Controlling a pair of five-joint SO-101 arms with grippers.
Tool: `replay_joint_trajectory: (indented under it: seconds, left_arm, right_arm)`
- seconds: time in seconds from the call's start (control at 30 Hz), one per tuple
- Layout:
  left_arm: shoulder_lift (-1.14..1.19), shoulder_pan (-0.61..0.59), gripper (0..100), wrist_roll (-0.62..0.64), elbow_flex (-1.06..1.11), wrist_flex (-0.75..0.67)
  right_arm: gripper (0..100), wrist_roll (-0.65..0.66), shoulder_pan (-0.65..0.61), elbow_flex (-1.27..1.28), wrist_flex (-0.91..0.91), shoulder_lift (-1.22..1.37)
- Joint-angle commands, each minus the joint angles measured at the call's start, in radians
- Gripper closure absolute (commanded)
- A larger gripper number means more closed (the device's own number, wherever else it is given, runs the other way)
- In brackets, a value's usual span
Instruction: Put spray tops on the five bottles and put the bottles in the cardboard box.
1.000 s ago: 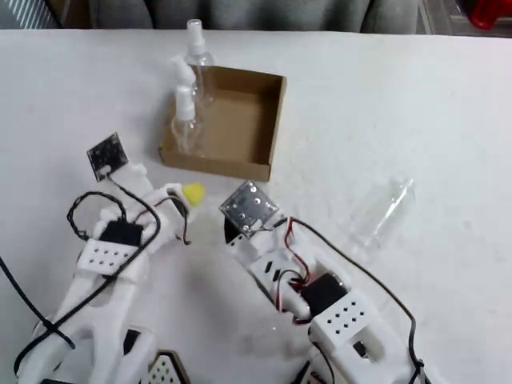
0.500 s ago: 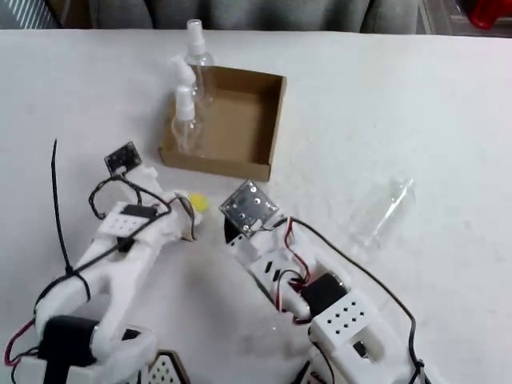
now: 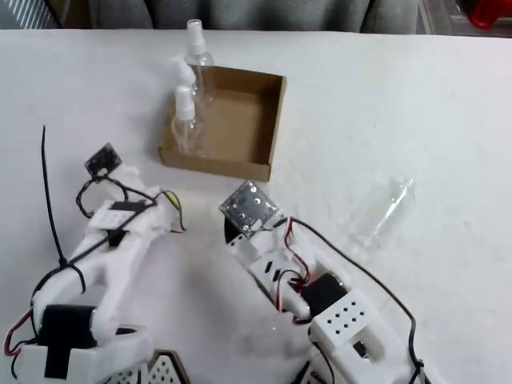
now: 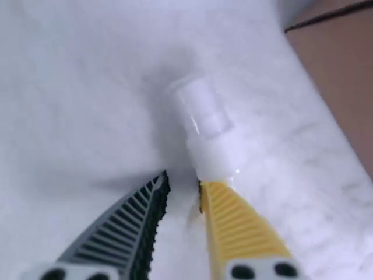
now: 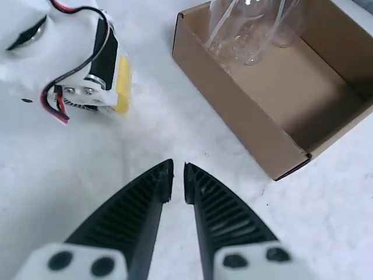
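spray top (image 4: 201, 125) lies pointing away from left fingers (image 4: 233, 227) | those slightly apart, empty | right fingers (image 5: 145, 210) near-closed, empty

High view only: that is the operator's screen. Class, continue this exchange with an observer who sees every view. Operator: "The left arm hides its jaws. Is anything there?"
Observer: Yes. A spray top lies on the table, just past the jaw tips.
Operator: Is it gripped?
Observer: No. The left jaws stand slightly apart with nothing between them; the top sits at the yellow jaw's tip.
Operator: And the right jaws?
Observer: Shut but for a slit, holding nothing, above the table near the cardboard box.
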Motion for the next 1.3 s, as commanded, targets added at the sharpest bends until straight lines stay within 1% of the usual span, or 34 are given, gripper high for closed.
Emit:
replay_joint_trajectory:
  seconds: [0.0, 0.17, 0.2, 0.3, 0.43, 0.5, 0.57, 0.6, 0.67, 0.73, 0.8, 0.87, 0.93, 1.07, 1.17, 1.27]
  left_arm:
    - [-0.004, -0.062, 91, -0.114, -0.071, 0.051]
    - [-0.004, -0.150, 91, -0.428, -0.221, 0.321]
    - [-0.004, -0.156, 91, -0.443, -0.253, 0.368]
    - [-0.004, -0.154, 91, -0.407, -0.334, 0.505]
    - [-0.004, -0.151, 90, -0.397, -0.410, 0.609]
    - [-0.004, -0.151, 84, -0.393, -0.434, 0.637]
    - [-0.004, -0.153, 74, -0.377, -0.451, 0.660]
    - [-0.004, -0.153, 69, -0.345, -0.457, 0.664]
    - [-0.002, -0.153, 61, -0.242, -0.459, 0.658]
    - [0.004, -0.153, 59, -0.137, -0.445, 0.615]
    - [0.005, -0.154, 60, -0.069, -0.414, 0.542]
    - [0.005, -0.154, 63, -0.058, -0.374, 0.465]
    - [0.005, -0.154, 66, -0.057, -0.347, 0.417]
    - [0.007, -0.156, 72, -0.061, -0.339, 0.400]
    - [0.030, -0.153, 71, -0.061, -0.342, 0.400]
    - [0.127, -0.153, 69, -0.060, -0.376, 0.397]
  right_arm:
    - [98.4, 0.002, 0.008, -0.052, -0.015, 0.002]
    - [98.4, 0.002, 0.008, -0.052, -0.013, 0.002]
    - [98.4, 0.002, 0.008, -0.052, -0.013, 0.002]
    - [98.4, 0.002, 0.008, -0.052, -0.013, 0.002]
    - [98.4, 0.003, 0.008, -0.052, -0.013, 0.002]
    - [98.4, 0.005, 0.008, -0.052, -0.013, 0.002]
    - [98.4, 0.006, 0.008, -0.052, -0.013, 0.002]
    - [98.4, 0.006, 0.008, -0.052, -0.013, 0.002]
    - [98.4, 0.008, 0.008, -0.052, -0.013, 0.002]
    - [98.4, 0.008, 0.008, -0.052, -0.013, 0.002]
    - [98.4, 0.008, 0.008, -0.052, -0.013, 0.002]
    - [98.4, 0.008, 0.008, -0.052, -0.013, 0.002]
    - [98.4, 0.006, 0.008, -0.052, -0.013, 0.002]
    - [98.4, 0.005, 0.008, -0.052, -0.012, 0.002]
    - [98.4, 0.003, 0.008, -0.052, -0.012, 0.002]
    - [98.4, 0.002, 0.008, -0.052, -0.012, 0.002]
